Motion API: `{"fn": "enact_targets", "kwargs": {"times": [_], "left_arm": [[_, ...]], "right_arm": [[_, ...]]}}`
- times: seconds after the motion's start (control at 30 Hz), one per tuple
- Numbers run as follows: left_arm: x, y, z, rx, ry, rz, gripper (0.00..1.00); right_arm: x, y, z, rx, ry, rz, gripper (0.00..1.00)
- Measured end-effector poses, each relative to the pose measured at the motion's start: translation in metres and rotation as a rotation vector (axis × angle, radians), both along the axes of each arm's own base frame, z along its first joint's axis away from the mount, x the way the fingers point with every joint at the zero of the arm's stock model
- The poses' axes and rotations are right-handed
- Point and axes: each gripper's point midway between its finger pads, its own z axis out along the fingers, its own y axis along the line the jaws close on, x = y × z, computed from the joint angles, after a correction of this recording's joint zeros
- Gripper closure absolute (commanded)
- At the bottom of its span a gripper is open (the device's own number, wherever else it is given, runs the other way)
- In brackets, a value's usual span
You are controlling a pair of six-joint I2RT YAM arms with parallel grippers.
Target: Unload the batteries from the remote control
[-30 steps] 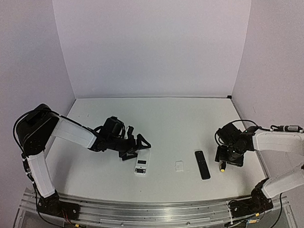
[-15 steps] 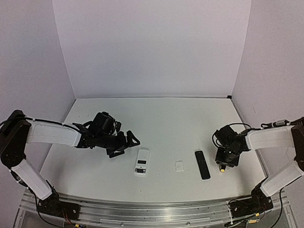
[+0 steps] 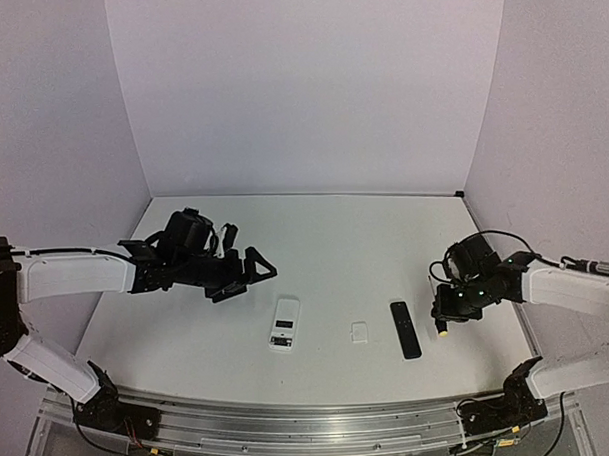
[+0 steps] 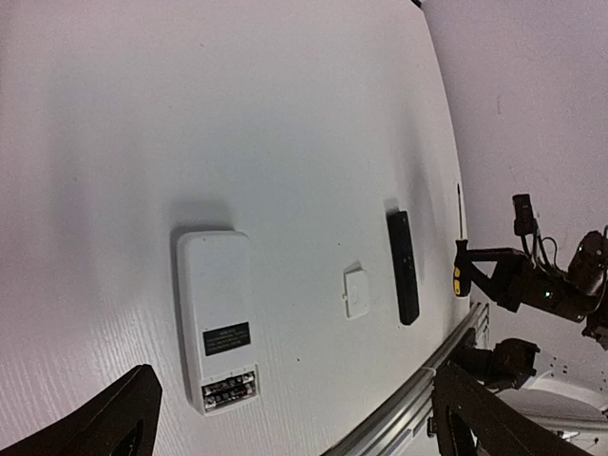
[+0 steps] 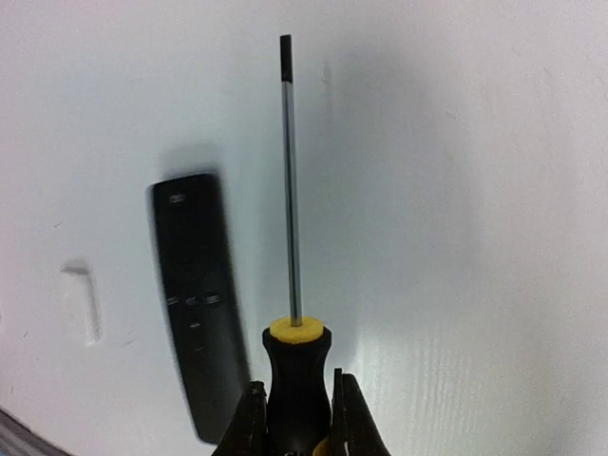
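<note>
Yellow-and-black in the right gripper (image 5: 298,414): had the screwdriver (image 5: 296,366) pinched tight by its handle. Saw the left gripper (image 3: 256,277) spread wide over the table (image 3: 335,237), holding nothing. Spotted the batteries (image 4: 228,387) sitting in the open slot at the near end of the white remote (image 4: 214,304), well apart from the tool. Looked best to slide the tip under one cell's end and lever gently, left gripper pinning the remote. Counted two cells, side by side; handle's butt cut off.

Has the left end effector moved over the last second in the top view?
Yes. The left end effector, open, has drawn back toward the left wall, away from the white remote, which lies where it did.
</note>
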Motion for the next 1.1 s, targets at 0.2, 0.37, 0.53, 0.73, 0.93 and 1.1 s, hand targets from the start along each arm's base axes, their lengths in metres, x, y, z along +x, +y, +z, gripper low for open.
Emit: {"fn": "enact_targets", "kwargs": {"times": [0.2, 0.37, 0.53, 0.73, 0.93, 1.1], "left_arm": [[-0.018, -0.033, 0.016, -0.136, 0.019, -0.196, 0.0], [-0.045, -0.07, 0.022, -0.255, 0.052, -0.403, 0.04], [-0.077, -0.095, 0.025, -0.349, 0.088, -0.567, 0.09], [-0.093, -0.106, 0.048, -0.439, 0.085, -0.65, 0.14], [-0.101, -0.111, 0.055, -0.466, 0.104, -0.671, 0.19], [-0.117, -0.118, 0.046, -0.451, 0.138, -0.701, 0.3]], "right_arm": [[-0.029, 0.073, 0.058, 0.317, -0.047, 0.466, 1.0], [-0.068, 0.121, 0.1, 0.55, -0.027, 0.786, 1.0], [-0.101, 0.152, 0.123, 0.632, -0.001, 1.023, 1.0], [-0.122, 0.171, 0.108, 0.549, 0.103, 1.173, 1.0], [-0.117, 0.166, 0.099, 0.461, 0.111, 1.188, 1.0], [-0.109, 0.167, 0.105, 0.421, 0.066, 1.203, 1.0]]}}
